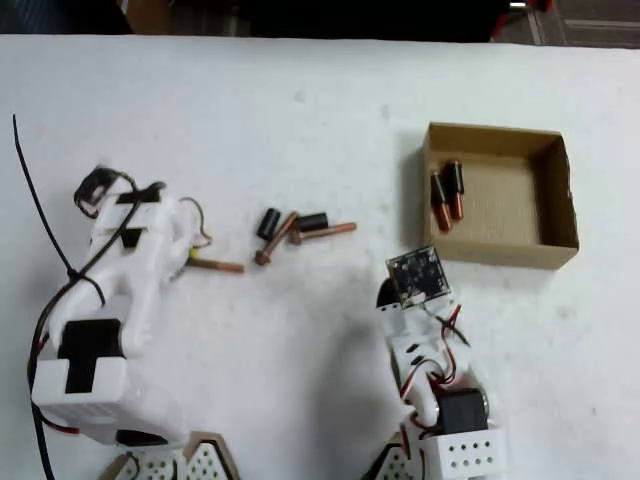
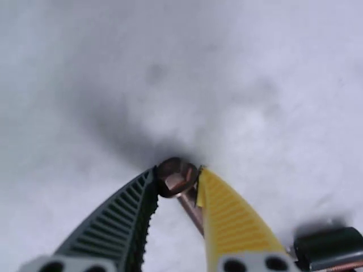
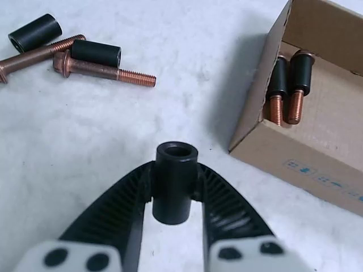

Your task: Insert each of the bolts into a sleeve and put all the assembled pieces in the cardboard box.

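Left gripper [image 2: 177,180]: the dark ribbed finger [image 2: 122,224] and yellow finger [image 2: 229,221] are nearly closed, pinching a copper hex-head bolt [image 2: 176,177] just under its head. In the high view this bolt [image 1: 218,265] lies level over the white table [image 1: 300,110]. Its long axis runs toward the brown cardboard box [image 1: 495,255], threaded end nearest the box, and it is well apart from it.

Right gripper [image 3: 176,175]: the fingers are closed part way around a short black cylindrical sleeve [image 3: 174,204]. The sleeve stands on end between them with its open bore showing at the top end. It is near the box's outer corner [image 3: 249,141], outside the walls.

Box contents: two assembled pieces [image 3: 278,90] [image 3: 299,82] lie side by side and parallel against the wall facing the loose parts. The black sleeves sit at the head ends; the copper threads point toward the box's wall nearest the arm bases.

Between the left gripper and the box there is a loose cluster:
- One bare black sleeve [image 3: 35,33].
- A bolt [image 3: 39,52] beside it.
- A second bolt [image 3: 108,71] with its threads toward the box.
- Another sleeve [image 3: 96,54] lying against the second bolt.
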